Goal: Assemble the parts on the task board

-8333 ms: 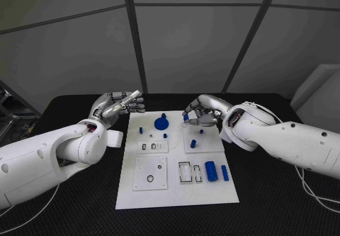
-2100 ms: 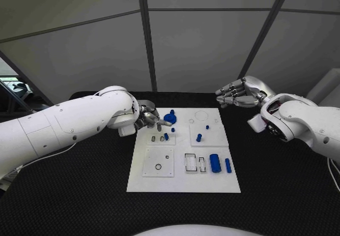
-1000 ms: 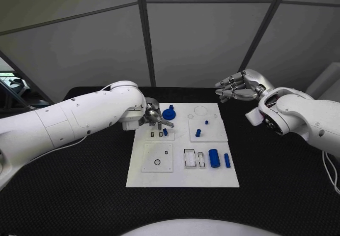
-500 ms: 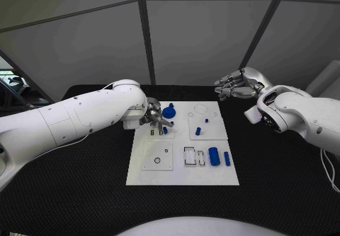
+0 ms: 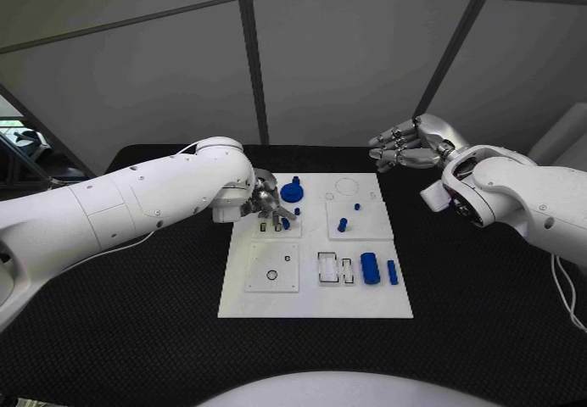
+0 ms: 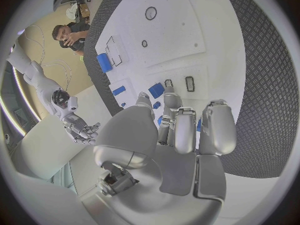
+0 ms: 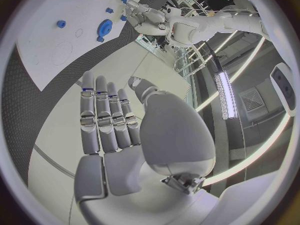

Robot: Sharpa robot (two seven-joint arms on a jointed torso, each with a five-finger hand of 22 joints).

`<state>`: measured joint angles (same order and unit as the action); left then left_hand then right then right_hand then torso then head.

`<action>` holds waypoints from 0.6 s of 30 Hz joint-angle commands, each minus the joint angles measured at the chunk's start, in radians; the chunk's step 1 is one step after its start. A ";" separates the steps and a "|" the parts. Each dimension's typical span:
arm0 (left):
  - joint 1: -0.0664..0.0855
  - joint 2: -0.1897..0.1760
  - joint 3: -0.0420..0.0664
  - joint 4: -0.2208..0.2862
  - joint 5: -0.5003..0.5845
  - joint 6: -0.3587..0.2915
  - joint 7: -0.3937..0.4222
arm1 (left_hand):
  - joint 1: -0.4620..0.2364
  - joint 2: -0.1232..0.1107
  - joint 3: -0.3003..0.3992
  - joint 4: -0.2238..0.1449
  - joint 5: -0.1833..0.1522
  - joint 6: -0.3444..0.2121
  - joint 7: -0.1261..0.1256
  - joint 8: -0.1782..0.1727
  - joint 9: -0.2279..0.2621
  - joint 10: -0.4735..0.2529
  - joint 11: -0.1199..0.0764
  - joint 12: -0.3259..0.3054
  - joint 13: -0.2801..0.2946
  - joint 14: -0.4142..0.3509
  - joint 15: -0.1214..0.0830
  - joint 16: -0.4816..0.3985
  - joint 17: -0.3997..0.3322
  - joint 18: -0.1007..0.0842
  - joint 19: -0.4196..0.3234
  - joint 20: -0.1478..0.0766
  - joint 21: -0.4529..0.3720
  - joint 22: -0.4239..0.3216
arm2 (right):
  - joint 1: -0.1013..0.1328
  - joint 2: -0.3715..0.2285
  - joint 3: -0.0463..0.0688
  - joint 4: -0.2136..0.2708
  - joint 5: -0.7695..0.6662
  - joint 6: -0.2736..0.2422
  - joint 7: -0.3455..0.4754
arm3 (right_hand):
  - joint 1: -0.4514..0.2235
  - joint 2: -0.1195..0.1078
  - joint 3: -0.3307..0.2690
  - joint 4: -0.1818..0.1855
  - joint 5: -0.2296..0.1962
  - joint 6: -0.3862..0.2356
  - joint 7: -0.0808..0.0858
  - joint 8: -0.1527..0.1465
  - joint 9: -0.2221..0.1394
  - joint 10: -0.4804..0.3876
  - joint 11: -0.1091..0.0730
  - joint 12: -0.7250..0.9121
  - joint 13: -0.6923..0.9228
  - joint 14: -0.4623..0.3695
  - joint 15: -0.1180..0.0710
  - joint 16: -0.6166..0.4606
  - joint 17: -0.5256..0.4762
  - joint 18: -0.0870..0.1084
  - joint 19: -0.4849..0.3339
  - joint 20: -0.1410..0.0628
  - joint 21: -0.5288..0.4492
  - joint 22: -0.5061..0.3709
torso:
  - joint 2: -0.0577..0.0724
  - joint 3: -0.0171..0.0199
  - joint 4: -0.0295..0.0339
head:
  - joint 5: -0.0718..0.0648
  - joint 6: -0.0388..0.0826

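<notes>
The white task board (image 5: 318, 301) lies in the middle of the black table. My left hand (image 5: 267, 203) is low over the board's far left part, fingers curled, pinching a small blue peg (image 5: 284, 225) just above the plate with two slots (image 5: 263, 227). The left wrist view shows that peg (image 6: 156, 90) between the fingertips of the left hand (image 6: 175, 130). A blue gear (image 5: 293, 193) stands right beside this hand. My right hand (image 5: 406, 146) hangs off the board at the back right, fingers straight and side by side, holding nothing.
On the board stand another blue peg (image 5: 343, 225) and two small blue studs (image 5: 298, 211). A thick blue cylinder (image 5: 370, 270) and a thinner one (image 5: 392, 271) lie beside framed slots (image 5: 327, 270). A plate with a ring (image 5: 271, 270) is front left.
Since the earliest frame my left hand has come down onto the board with the peg, and my right hand has drawn back off it. Over the last second both stay nearly still.
</notes>
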<state>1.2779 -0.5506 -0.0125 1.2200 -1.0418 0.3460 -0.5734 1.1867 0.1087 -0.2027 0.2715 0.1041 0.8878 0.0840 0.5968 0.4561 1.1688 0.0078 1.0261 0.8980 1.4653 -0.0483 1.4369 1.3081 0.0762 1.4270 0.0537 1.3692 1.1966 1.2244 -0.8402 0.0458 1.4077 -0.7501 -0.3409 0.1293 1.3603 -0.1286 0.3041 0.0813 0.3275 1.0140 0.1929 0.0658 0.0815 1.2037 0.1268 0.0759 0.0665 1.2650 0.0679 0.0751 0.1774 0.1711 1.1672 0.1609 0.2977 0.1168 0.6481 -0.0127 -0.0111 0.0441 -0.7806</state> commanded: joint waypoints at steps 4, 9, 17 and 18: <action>0.001 0.005 0.000 -0.007 -0.006 0.005 0.015 | 0.029 0.012 0.014 -0.016 0.007 -0.001 -0.005 0.006 0.004 -0.004 0.000 -0.010 -0.003 0.066 -0.006 -0.005 0.158 -0.006 -0.004 0.000 -0.005 0.002 | 0.002 0.003 0.001 -0.001 0.000 -0.011 0.005 | -0.005 0.000 -0.005 -0.002 0.005 -0.003 0.005 0.002 -0.001 -0.003 0.000 -0.001 0.000 0.001 0.002 -0.004 -0.001 0.011 -0.003 0.003 -0.004 -0.002 | 0.000 0.0002 -0.0011 | 0.000 -0.002; 0.001 0.010 -0.001 -0.011 -0.006 -0.007 0.020 | 0.042 0.027 0.028 -0.020 0.008 -0.002 -0.006 0.006 0.005 -0.003 0.000 -0.013 -0.004 0.066 -0.007 -0.006 0.158 -0.006 -0.004 0.000 -0.005 0.003 | 0.002 0.005 0.001 -0.003 0.000 -0.012 0.005 | 0.003 0.001 -0.002 -0.007 0.007 -0.001 0.003 0.003 0.000 0.000 -0.002 0.001 0.001 0.004 0.000 -0.004 -0.002 0.012 0.001 0.001 -0.005 -0.003 | 0.000 0.0003 0.0003 | -0.001 -0.005; 0.000 0.014 -0.001 -0.012 -0.003 -0.018 0.031 | 0.066 0.038 0.051 -0.033 0.008 -0.003 -0.007 0.006 0.008 -0.002 -0.002 -0.017 -0.006 0.066 -0.008 -0.006 0.159 -0.006 -0.004 -0.001 -0.005 0.004 | 0.002 0.010 0.001 -0.006 0.000 -0.010 0.004 | 0.005 0.001 -0.002 -0.009 0.007 -0.001 0.003 0.004 0.000 0.000 -0.002 0.001 0.001 0.005 -0.001 -0.004 -0.002 0.012 0.002 0.001 -0.005 -0.003 | 0.000 0.0003 -0.0010 | -0.001 -0.007; 0.000 0.014 -0.001 -0.012 -0.002 -0.017 0.033 | 0.068 0.038 0.053 -0.035 0.008 -0.003 -0.007 0.006 0.008 -0.002 -0.002 -0.018 -0.007 0.066 -0.008 -0.006 0.160 -0.006 -0.004 -0.001 -0.005 0.004 | 0.002 0.011 0.001 -0.007 0.000 -0.009 0.003 | 0.005 0.001 -0.002 -0.009 0.007 -0.001 0.003 0.004 0.000 0.000 -0.002 0.001 0.001 0.005 -0.001 -0.004 -0.002 0.012 0.002 0.001 -0.005 -0.003 | 0.001 0.0002 -0.0007 | -0.003 -0.008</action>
<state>1.2772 -0.5382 -0.0134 1.2085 -1.0422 0.3369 -0.5591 1.2467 0.1488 -0.1548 0.2358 0.1079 0.8874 0.0835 0.5967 0.4629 1.1688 0.0078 1.0126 0.8919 1.4653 -0.0483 1.4369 1.3080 0.0761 1.4271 0.0537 1.3692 1.2000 1.2244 -0.8304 0.0458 1.4012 -0.7504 -0.3431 0.1292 1.3604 -0.1287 0.3013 0.0786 0.3275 1.0140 0.1929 0.0658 0.0816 1.2038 0.1269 0.0759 0.0665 1.2650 0.0679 0.0751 0.1772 0.1711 1.1672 0.1609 0.2978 0.1150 0.6481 -0.0126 -0.0112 0.0420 -0.7877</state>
